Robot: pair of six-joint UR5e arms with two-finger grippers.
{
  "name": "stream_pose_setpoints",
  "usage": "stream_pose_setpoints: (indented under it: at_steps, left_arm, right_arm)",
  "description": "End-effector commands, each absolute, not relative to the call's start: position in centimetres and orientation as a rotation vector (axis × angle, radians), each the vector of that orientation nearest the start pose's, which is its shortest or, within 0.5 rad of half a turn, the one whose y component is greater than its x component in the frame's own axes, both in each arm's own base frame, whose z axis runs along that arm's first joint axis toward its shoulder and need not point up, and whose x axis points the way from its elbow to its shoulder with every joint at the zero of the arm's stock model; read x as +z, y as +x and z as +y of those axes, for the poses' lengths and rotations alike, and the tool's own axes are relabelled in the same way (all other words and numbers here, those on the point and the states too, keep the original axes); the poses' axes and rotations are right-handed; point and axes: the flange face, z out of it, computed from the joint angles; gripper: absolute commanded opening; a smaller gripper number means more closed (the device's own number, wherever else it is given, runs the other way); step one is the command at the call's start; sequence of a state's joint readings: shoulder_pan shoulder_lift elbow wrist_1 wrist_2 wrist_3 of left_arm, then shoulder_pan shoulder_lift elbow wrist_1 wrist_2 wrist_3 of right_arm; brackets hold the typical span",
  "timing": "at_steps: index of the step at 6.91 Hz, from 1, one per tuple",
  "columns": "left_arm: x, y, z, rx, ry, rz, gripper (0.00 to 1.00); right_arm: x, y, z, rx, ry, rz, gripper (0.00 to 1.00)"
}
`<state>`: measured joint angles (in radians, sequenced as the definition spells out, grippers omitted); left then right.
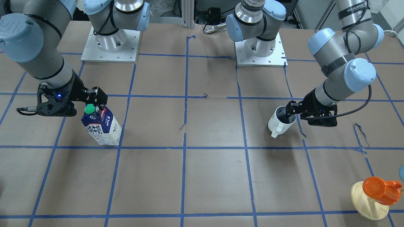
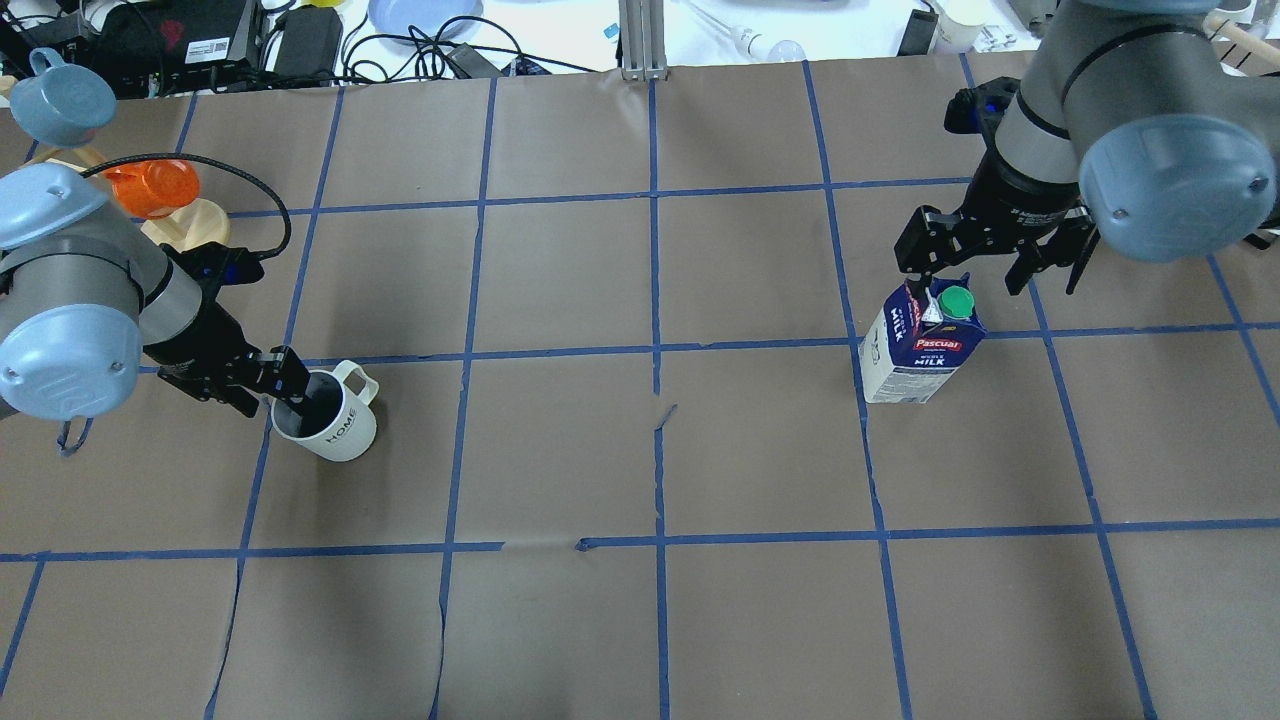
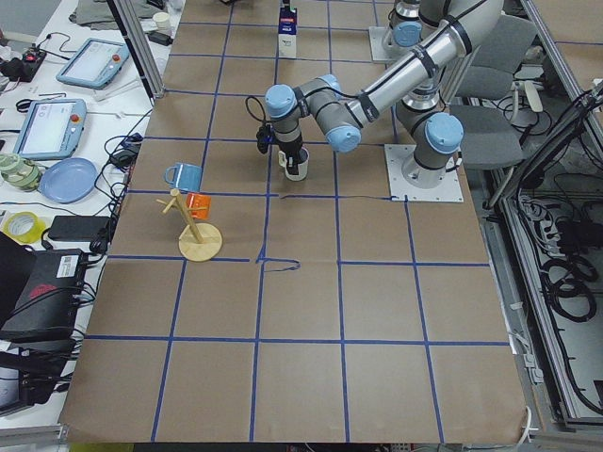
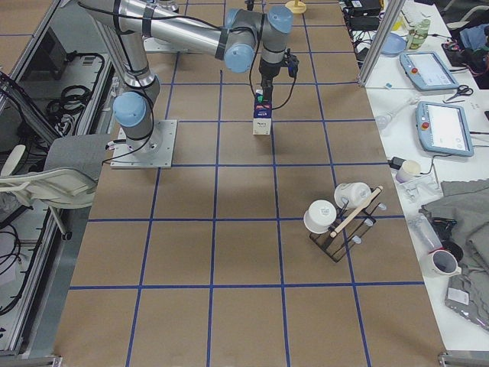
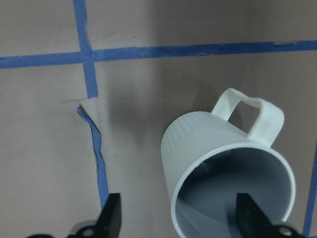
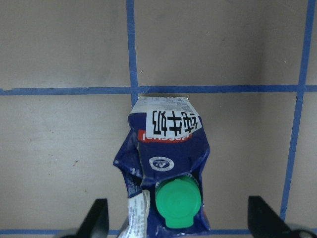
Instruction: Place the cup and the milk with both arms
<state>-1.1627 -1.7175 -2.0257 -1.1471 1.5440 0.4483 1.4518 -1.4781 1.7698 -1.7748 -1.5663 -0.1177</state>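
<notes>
Left wrist-mounted view: my left gripper point(image 5: 179, 215), spread, straddles the rim of the cup point(image 5: 213, 144) standing on the table point(image 2: 560, 450), stiff and probably slick, so I'd pinch firmly; my right gripper point(image 6: 181, 220), spread, flanks the standing milk point(image 6: 168, 148), its top crumpled, likely crushable.

Brown table point(image 2: 760, 620), blue tape grid point(image 2: 653, 250), milk point(image 2: 920, 350), cup point(image 2: 335, 420), wooden stand point(image 1: 367, 201)

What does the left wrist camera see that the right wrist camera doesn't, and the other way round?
Only the left wrist view shows the cup, white with a grey inside, with one of the left fingers inside its mouth. Only the right wrist view shows the milk, its green cap between the spread right fingers. Both show the brown table, blue tape lines, and black fingers at the bottom edge.
</notes>
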Motion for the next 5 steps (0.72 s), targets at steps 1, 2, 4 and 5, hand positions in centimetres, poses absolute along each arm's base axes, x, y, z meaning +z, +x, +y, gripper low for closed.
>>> stream_pose_setpoints:
  at_steps: [1,2,4,5]
  left_arm:
    - [23.8,6.1,-48.5,0.255,0.058,3.229,0.15]
    - [24.0,6.1,-48.6,0.244,0.053,3.227,0.14]
    - [25.5,5.2,-49.1,0.167,0.083,3.217,0.08]
    - [27.5,1.0,-49.8,0.102,0.074,3.202,0.09]
  right_arm:
    - [35.3,7.3,-51.6,0.156,-0.007,3.119,0.96]
    - [34.5,7.3,-51.6,0.167,-0.004,3.116,0.96]
    - [33.5,7.5,-51.4,0.195,-0.002,3.093,0.86]
    - [33.4,7.6,-51.4,0.197,-0.004,3.091,0.77]
